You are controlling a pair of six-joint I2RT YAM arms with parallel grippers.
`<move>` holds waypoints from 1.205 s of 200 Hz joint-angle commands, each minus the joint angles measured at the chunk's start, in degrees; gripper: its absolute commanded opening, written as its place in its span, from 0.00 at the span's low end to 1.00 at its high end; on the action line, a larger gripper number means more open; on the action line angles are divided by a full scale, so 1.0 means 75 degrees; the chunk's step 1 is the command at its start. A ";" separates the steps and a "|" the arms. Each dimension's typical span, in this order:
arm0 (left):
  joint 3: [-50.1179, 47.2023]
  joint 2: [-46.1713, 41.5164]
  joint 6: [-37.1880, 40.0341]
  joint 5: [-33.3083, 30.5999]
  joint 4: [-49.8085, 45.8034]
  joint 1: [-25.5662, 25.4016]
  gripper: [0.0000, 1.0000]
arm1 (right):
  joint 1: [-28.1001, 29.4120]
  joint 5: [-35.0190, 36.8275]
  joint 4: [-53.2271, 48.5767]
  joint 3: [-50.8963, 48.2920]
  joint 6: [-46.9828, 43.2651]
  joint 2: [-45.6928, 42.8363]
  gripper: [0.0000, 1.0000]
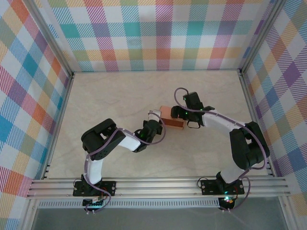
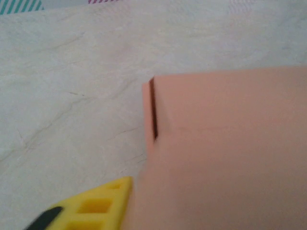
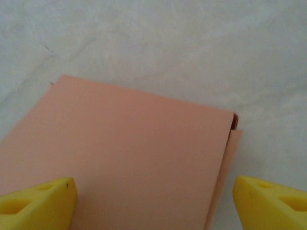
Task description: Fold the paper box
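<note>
Top view, box: the box [image 1: 172, 118] sits mid-table as a small folded block between the tips of the two arms. Its long axis runs left to right, with the right end tipped a little toward the near edge.
Top view, grippers: the left gripper [image 1: 158, 122] is at the box's left end and the right gripper [image 1: 186, 119] at its right end. From up here I can't tell how either pair of jaws stands.
Top view, room: a pale marbled table [image 1: 120, 96] with pastel plaid walls [image 1: 158, 33] on three sides. An aluminium rail [image 1: 158, 184] along the near edge carries both bases.
Left wrist, box: close and blurred, on the right of the view. A dark slit [image 2: 153, 110] is plain along its left edge, a detail too small to make out from above.
Left wrist, gripper: one yellow finger [image 2: 91, 208] pokes in at the bottom, its tip just beside the box's edge. I can't tell whether the jaws are apart or together.
Right wrist, box: a flat top face, with a side flap [image 3: 229, 163] hanging off the right edge.
Right wrist, gripper: both yellow fingers [image 3: 38, 203] stand wide apart, settling what the top view left open. The left one is over the box's top and the right one is clear of the flap, with nothing clamped.
</note>
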 commanded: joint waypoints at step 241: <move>-0.0240 -0.1437 -0.0922 0.4310 -0.1559 0.0297 1.00 | -0.0024 -0.0113 0.0105 0.0137 0.0729 0.0466 0.85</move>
